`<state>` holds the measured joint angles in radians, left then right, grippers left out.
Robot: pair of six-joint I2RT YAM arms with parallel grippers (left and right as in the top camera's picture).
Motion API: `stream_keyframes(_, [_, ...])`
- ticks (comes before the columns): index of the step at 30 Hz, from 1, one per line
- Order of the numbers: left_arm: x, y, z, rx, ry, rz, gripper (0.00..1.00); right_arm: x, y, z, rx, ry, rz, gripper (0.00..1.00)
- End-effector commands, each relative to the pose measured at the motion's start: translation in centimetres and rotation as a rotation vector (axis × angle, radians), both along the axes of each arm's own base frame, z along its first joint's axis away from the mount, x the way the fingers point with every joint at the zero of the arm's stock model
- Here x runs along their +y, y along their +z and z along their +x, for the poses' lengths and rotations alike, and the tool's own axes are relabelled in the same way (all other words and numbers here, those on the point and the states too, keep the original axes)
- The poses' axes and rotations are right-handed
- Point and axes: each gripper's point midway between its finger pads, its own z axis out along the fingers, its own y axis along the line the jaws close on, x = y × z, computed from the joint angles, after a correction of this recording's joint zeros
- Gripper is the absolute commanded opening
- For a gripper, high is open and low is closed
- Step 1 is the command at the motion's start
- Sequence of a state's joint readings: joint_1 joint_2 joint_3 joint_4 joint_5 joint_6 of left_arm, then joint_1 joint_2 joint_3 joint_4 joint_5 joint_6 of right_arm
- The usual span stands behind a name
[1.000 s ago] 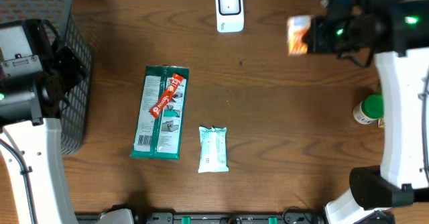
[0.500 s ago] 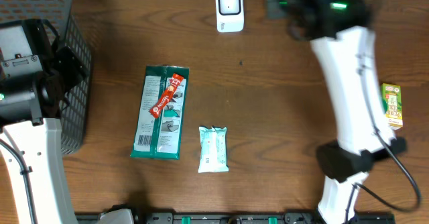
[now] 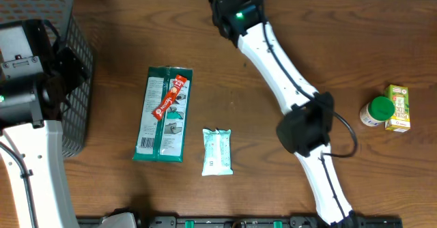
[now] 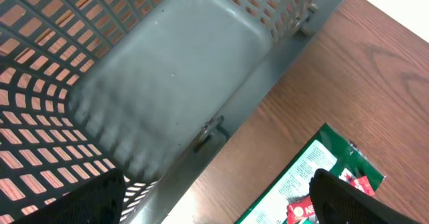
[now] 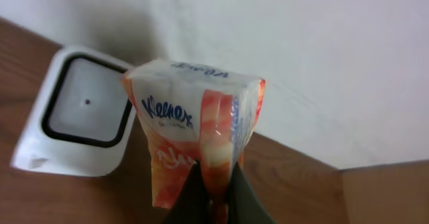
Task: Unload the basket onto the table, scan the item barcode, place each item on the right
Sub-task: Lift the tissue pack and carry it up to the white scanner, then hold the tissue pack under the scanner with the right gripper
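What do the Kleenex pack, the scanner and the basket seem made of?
Kleenex pack: thin printed plastic film, slightly glossy; it creases softly. Scanner: hard white plastic, smooth, probably with a glassy dark-framed window. Basket: grey moulded plastic, matte, going by its slotted lattice walls.

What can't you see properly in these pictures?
Overhead: the right arm covers the scanner and the tissue pack.
Right wrist: no barcode shows on the tissue pack; the right fingers and the bottom edge hide its lower end.
Left wrist: the bottom edge cuts off the left fingers.
Overhead: the print on the green packet is too small to read.
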<state>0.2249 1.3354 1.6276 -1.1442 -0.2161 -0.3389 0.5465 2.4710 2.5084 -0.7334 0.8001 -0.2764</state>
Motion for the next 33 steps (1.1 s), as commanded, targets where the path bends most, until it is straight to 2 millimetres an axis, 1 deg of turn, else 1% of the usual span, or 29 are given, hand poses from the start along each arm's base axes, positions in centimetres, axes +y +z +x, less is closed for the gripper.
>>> stream_keyframes(1, [0.3, 0.2, 0.0, 0.003, 0.004, 0.015, 0.88, -0.8, -3.0, 1.1, 0.029, -0.018, -0.118, 0.01])
stream_keyframes(6, [0.3, 0.2, 0.0, 0.003, 0.005, 0.015, 0.88, 0.0, -6.2, 2.4, 0.019, -0.018, -0.112, 0.01])
stream_keyframes(8, [0.3, 0.2, 0.0, 0.002, 0.004, 0.015, 0.88, 0.2, -7.2, 2.7, 0.017, -0.018, -0.111, 0.01])
stream_keyframes(12, [0.3, 0.2, 0.0, 0.003, 0.004, 0.015, 0.88, 0.4, -8.3, 3.0, 0.023, -0.012, -0.112, 0.01])
stream_keyframes(17, [0.3, 0.2, 0.0, 0.003, 0.004, 0.015, 0.88, 0.8, -8.7, 3.2, 0.029, 0.01, -0.093, 0.01])
stream_keyframes(20, [0.3, 0.2, 0.0, 0.003, 0.004, 0.015, 0.88, 0.5, -8.8, 3.3, 0.034, 0.008, -0.093, 0.01])
stream_keyframes(23, [0.3, 0.2, 0.0, 0.003, 0.004, 0.015, 0.88, 0.3, -9.4, 3.4, 0.051, 0.017, -0.089, 0.01])
stream_keyframes(27, [0.3, 0.2, 0.0, 0.002, 0.005, 0.015, 0.88, -0.4, -10.3, 3.5, 0.071, 0.01, -0.104, 0.01])
stream_keyframes(33, [0.3, 0.2, 0.0, 0.003, 0.004, 0.015, 0.88, -0.9, -10.5, 3.5, 0.077, 0.001, -0.11, 0.01])
